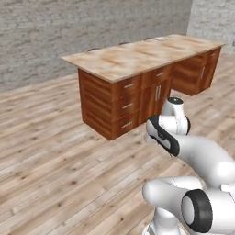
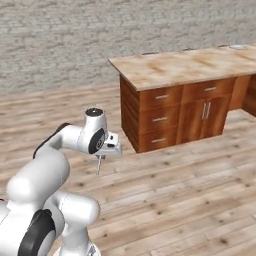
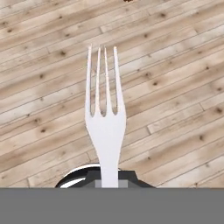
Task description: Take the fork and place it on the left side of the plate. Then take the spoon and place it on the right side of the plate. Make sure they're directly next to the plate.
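In the hand view the fork [image 3: 105,118], pale silver with four tines, stands straight up from my gripper [image 3: 109,180], which is shut on its handle. Wooden floor lies behind it. In the right base view the gripper [image 2: 102,154] hangs low over the floor, well short of the counter, and the fork [image 2: 99,165] points down from it. A pale flat round thing at the counter's far end looks like the plate [image 2: 238,47]. The spoon is out of view.
A wooden counter [image 2: 190,67] with drawers and cabinet doors [image 1: 126,105] stands ahead, in front of a grey brick wall. Open plank floor [image 1: 55,160] lies between the base and the counter.
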Motion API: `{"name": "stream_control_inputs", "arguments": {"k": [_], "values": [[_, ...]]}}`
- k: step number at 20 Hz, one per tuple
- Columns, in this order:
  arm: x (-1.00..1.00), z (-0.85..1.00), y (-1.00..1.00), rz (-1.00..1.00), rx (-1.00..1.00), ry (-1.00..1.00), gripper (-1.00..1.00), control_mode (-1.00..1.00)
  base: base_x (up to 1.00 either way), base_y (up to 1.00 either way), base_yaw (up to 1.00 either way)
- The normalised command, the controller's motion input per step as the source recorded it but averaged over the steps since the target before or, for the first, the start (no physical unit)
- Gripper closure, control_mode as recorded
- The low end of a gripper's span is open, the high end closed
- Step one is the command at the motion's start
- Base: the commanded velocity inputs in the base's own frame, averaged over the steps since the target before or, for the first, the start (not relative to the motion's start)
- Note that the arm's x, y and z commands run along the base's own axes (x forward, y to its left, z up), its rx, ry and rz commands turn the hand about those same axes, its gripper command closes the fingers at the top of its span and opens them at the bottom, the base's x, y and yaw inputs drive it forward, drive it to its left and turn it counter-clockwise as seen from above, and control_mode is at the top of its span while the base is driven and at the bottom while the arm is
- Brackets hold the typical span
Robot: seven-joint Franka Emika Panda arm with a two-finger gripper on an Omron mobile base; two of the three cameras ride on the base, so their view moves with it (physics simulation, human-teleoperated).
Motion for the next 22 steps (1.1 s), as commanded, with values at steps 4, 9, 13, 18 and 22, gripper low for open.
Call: {"name": "stream_control_inputs", "arguments": {"k": [4,9,13,18,22], "values": [[0.00,0.00,0.00,0.00,0.00,0.00,1.00,1.00,0.92,0.06,0.25],[0.00,0.00,0.00,0.00,0.00,0.00,1.00,1.00,0.90,0.04,0.27],[0.00,0.00,0.00,0.00,0.00,0.00,1.00,1.00,0.94,0.15,0.09],[0.00,0.00,0.00,0.00,0.00,0.00,1.00,1.00,0.94,0.18,0.06],[0.00,0.00,0.00,0.00,0.00,0.00,1.00,1.00,0.94,0.24,0.04]]}}
